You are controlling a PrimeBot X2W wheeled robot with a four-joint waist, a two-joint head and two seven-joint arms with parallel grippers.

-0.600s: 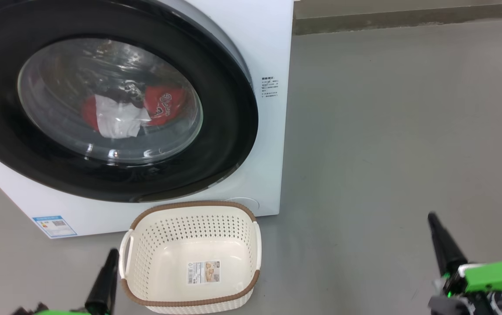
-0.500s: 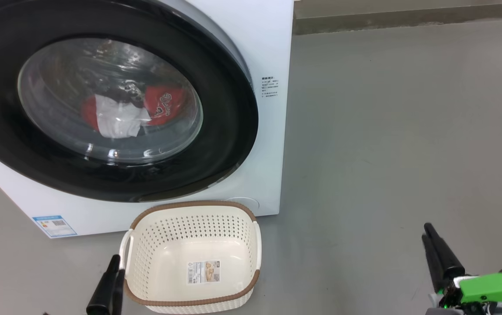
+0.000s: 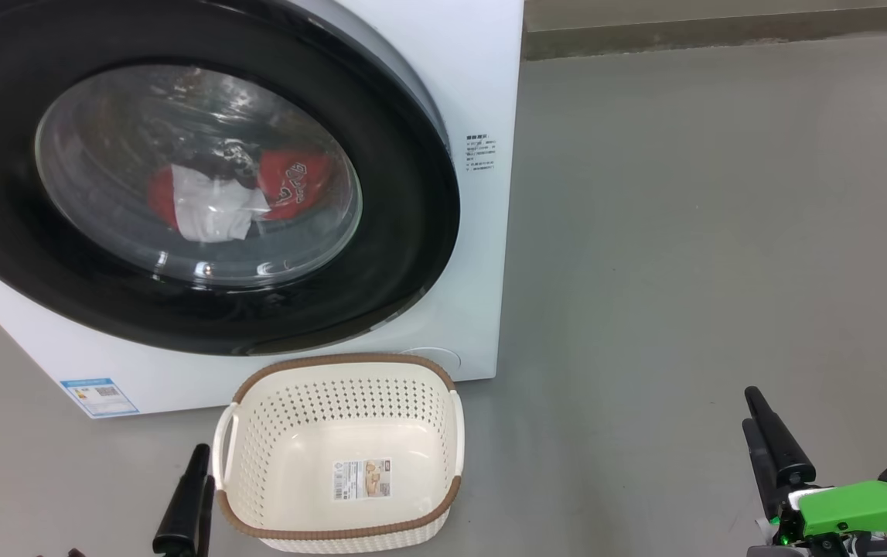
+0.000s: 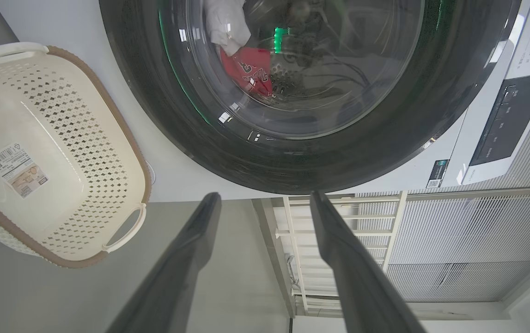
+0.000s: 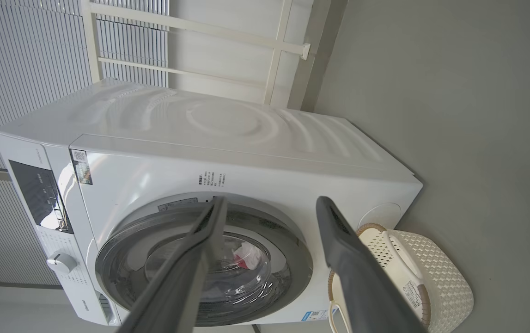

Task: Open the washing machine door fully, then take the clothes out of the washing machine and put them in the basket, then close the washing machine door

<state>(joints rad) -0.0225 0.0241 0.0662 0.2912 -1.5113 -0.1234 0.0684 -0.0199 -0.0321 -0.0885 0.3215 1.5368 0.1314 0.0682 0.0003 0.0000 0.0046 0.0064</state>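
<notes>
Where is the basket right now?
In the head view the basket stands empty on the floor at the lower middle, just in front of the washing machine and below its shut door.

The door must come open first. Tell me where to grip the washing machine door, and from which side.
Take the washing machine door by its black rim's right edge, beside the printed label; the right wrist view seems to show a recess there. Come from the right with the open right hand.
</notes>
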